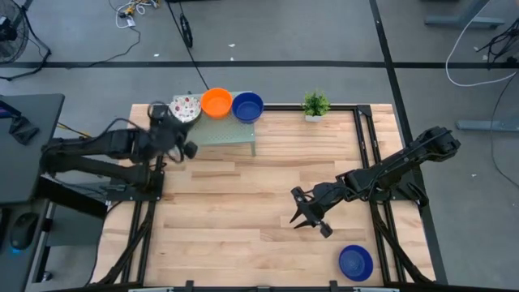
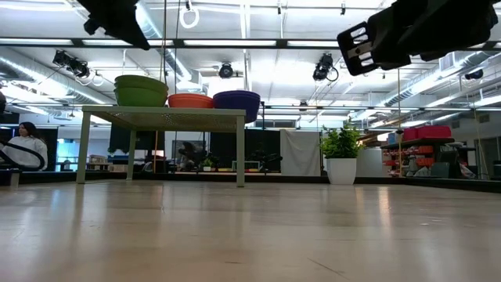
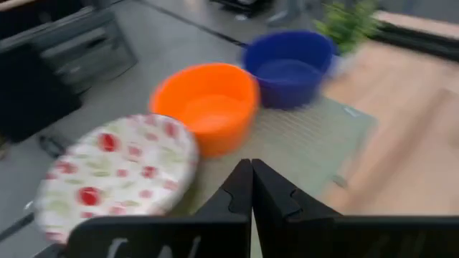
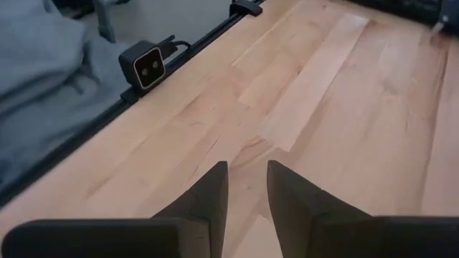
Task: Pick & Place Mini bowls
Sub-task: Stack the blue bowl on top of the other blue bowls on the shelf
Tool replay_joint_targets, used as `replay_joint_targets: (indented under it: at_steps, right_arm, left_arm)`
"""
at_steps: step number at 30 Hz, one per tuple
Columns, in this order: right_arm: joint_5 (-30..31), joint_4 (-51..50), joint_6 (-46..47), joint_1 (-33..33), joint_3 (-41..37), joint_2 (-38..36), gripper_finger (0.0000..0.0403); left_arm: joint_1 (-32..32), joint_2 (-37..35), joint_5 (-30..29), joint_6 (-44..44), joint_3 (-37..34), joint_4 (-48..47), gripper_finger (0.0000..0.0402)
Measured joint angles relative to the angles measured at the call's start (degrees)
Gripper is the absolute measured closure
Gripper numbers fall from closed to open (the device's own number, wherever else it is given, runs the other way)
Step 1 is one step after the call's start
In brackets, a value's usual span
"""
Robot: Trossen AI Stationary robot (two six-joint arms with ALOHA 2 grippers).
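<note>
Three mini bowls stand in a row on a small grey-green stand at the table's far edge: a white one with red speckles, an orange one and a blue one. In the low view the speckled bowl's outer wall looks green. Another blue bowl rests on its base near the table's near right corner. My left gripper hovers at the stand's left end, shut and empty, beside the speckled bowl. My right gripper hangs open over bare wood, left of and farther than the lone blue bowl.
A small potted plant stands at the far edge, right of the stand. A camera block sits on the table's black frame rail. Bare wood spreads across the table's middle and near left. A person sits in the room beyond.
</note>
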Motion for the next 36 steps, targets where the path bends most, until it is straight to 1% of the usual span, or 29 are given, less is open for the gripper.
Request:
replay_joint_targets:
  at_steps: [3, 5, 7, 10, 13, 17, 20, 22, 24, 27, 29, 32, 36]
  right_arm:
    - [0.0, 0.08, 3.38, 0.0, 0.0, 0.09, 0.0302]
    - [0.0, -0.31, 6.75, 0.16, 0.24, 0.03, 0.0302]
    - [-0.07, -4.65, 10.08, 1.36, 1.9, -0.43, 0.0302]
    - [-0.37, -16.59, 14.78, 4.97, 6.81, -0.9, 0.0302]
    - [1.9, -30.44, 23.0, 9.22, 12.16, -0.86, 0.0302]
    - [2.38, -46.66, 35.02, 14.02, 16.51, -0.87, 0.0302]
    - [1.69, -53.46, 44.47, 16.79, 16.44, -0.85, 0.0292]
    - [-0.3, -54.52, 49.62, 18.19, 15.05, -0.86, 0.0275]
    - [-1.91, -54.76, 52.41, 19.67, 13.32, -0.85, 0.025]
    - [-2.16, -53.31, 52.38, 22.6, 10.86, -0.85, 0.0213]
    - [-1.41, -50.79, 51.25, 24.84, 9.26, -0.81, 0.0198]
    - [1.21, -44.81, 50.73, 27.47, 7.66, -0.81, 0.0195]
    - [3.89, -40.88, 50.38, 28.97, 6.62, -0.44, 0.0212]
  left_arm:
    - [-8.17, 0.72, -3.27, -2.99, -3.13, 1.05, 0.0397]
    - [-13.26, 1.92, -5.89, -4.58, -5.74, 4.41, 0.0397]
    - [-18.01, 3.42, -7.34, -4.54, -8.24, 9.14, 0.0397]
    - [-23.56, 6.38, -7.89, -3.09, -11.16, 18.67, 0.0397]
    - [-27.27, 10.55, -8.23, -0.18, -13.19, 28.21, 0.0397]
    - [-29.09, 15.89, -7.08, 2.94, -13.21, 35.82, 0.0397]
    - [-29.77, 19.27, -5.83, 3.14, -13.24, 38.57, 0.0397]
    - [-29.82, 20.84, -5.86, 4.57, -13.24, 39.84, 0.0397]
    - [-29.51, 21.56, -5.86, 6.04, -13.26, 40.31, 0.0397]
    - [-28.93, 21.8, -5.86, 6.25, -13.2, 40.6, 0.0397]
    - [-28.86, 21.8, -5.88, 6.55, -13.2, 40.64, 0.0397]
    - [-28.86, 21.8, -5.86, 7.53, -13.2, 41.02, 0.0397]
    - [-28.42, 21.8, -6.25, 9.58, -13.2, 41.82, 0.0397]
